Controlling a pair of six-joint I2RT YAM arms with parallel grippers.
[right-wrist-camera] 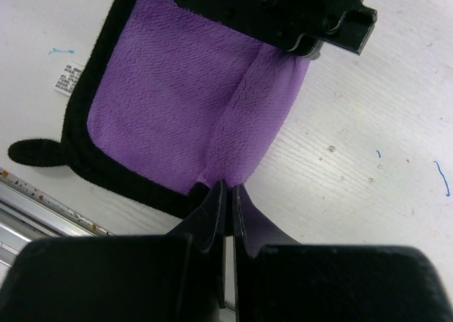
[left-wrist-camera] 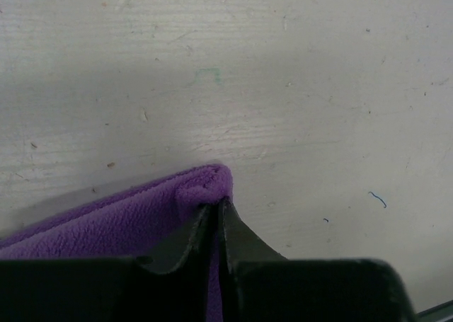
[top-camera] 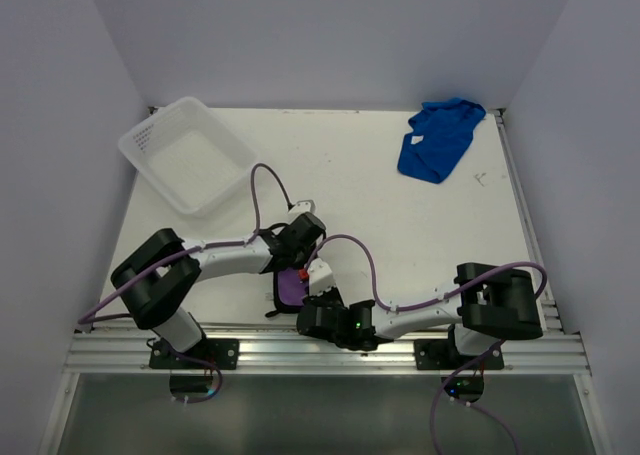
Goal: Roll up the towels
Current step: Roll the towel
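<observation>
Purple towel lay spread at the near edge of the table, between the two arms, with one side raised into a soft fold. The left gripper had its jaws drawn almost together on one end of that fold; the right gripper, jaws shut, nipped the other end. To start the roll well, both ends probably needed to turn over together, low and at one pace — otherwise the roll would likely come out slanted or loose. The cloth looked plush and limp, bound in black, with a small white label at one corner. The blue towel lay crumpled in the far right corner, well apart, not yet rolled.
</observation>
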